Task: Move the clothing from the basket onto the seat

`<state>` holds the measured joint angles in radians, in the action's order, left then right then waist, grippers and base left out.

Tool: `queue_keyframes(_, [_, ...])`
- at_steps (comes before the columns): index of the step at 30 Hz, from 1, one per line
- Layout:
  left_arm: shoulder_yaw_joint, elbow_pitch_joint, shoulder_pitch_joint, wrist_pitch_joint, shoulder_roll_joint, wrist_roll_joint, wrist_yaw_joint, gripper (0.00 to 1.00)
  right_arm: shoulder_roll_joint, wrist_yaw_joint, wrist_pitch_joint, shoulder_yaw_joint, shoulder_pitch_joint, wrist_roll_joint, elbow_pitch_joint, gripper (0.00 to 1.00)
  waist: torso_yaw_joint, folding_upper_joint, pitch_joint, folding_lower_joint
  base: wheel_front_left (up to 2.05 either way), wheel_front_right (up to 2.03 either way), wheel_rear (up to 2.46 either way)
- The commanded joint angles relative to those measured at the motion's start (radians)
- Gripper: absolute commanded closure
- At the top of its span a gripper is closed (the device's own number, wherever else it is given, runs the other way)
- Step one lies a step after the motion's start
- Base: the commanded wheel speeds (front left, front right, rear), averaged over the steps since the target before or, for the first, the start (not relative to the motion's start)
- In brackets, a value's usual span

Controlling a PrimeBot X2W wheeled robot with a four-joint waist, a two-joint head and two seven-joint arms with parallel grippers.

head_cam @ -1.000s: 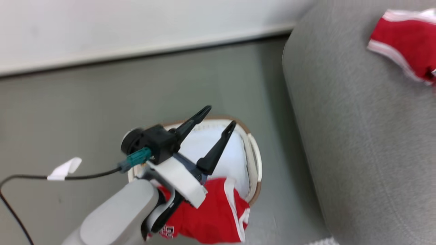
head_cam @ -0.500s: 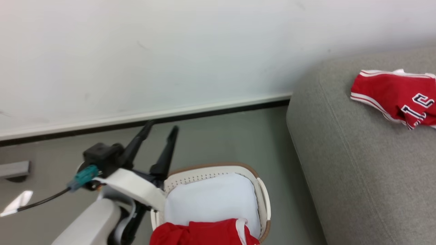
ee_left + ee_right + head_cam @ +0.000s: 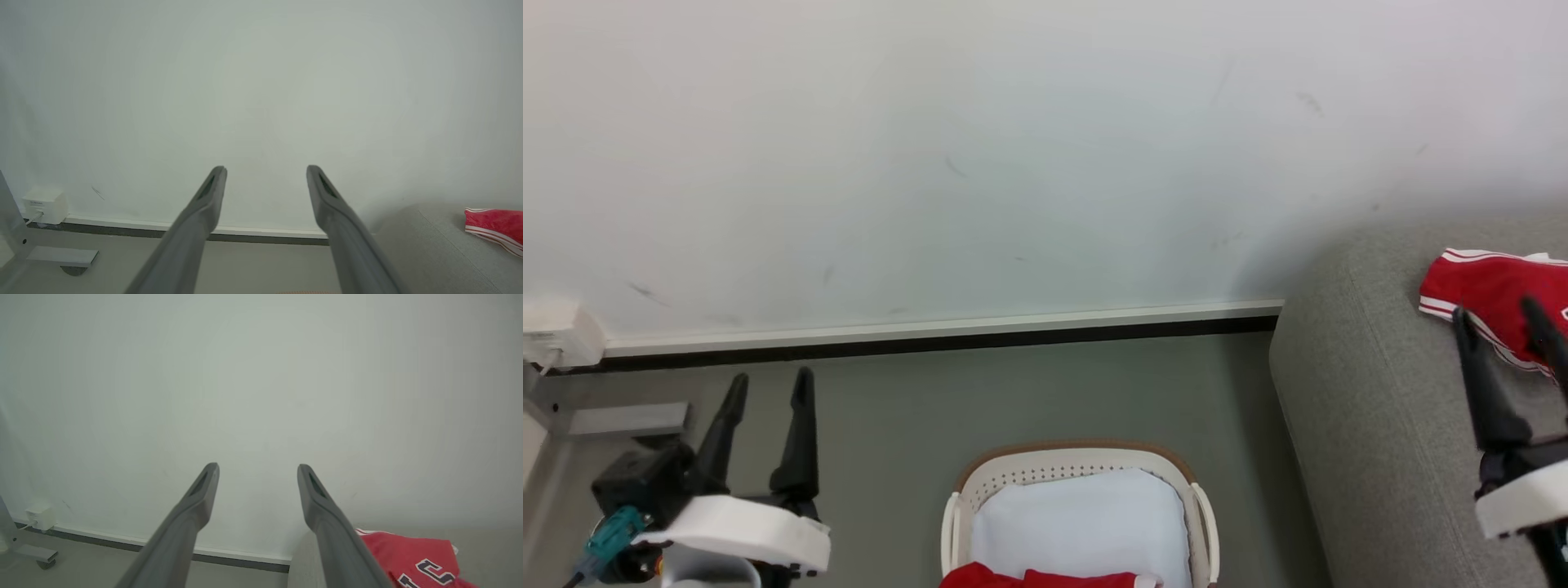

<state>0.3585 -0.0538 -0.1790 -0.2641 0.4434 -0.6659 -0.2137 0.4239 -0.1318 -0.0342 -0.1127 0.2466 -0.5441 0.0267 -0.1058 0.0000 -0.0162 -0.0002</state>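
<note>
Pulled off the basket (image 3: 1078, 459), left end effector (image 3: 772, 377) and right end effector (image 3: 1494, 309) point forward, spread.

partial black-and-white lettering on red clothing (image 3: 408, 555), not legible

A white skirting (image 3: 931, 329) is seen along the pale wall's (image 3: 1013, 147) foot, and a small white box (image 3: 556, 336) is mounted there.

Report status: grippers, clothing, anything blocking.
Left gripper open, empty, left of basket. Right gripper open, empty, by seat. One red garment on seat, second garment in basket. No obstruction seen.
</note>
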Motion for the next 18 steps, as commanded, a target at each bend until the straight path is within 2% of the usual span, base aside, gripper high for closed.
queue_keyframes(1, [-0.033,0.015,0.037,0.000,-0.023,0.023,0.001,0.00,-0.039,0.002,-0.019,0.012,-0.064,0.009,0.003,0.00,0.021,0.0000,0.013,0.0002,0.00,0.00,0.00])
queue_keyframes(6, [-0.108,0.009,0.122,0.000,-0.080,0.099,0.018,0.00,-0.145,0.002,-0.117,0.040,-0.184,0.018,0.034,0.00,0.039,0.0000,0.019,0.0002,0.00,0.00,0.00])
queue_keyframes(9, [-0.154,-0.003,0.171,0.000,-0.116,0.150,0.039,0.00,-0.187,0.002,-0.163,-0.002,-0.214,-0.002,0.060,0.00,0.037,0.0000,0.023,0.0002,0.00,0.00,0.00])
queue_keyframes(18, [-0.266,-0.050,0.228,0.000,-0.228,0.271,0.143,0.00,-0.218,0.002,-0.225,-0.087,-0.185,0.038,0.152,0.00,0.038,0.0000,0.021,0.0002,0.00,0.00,0.00])
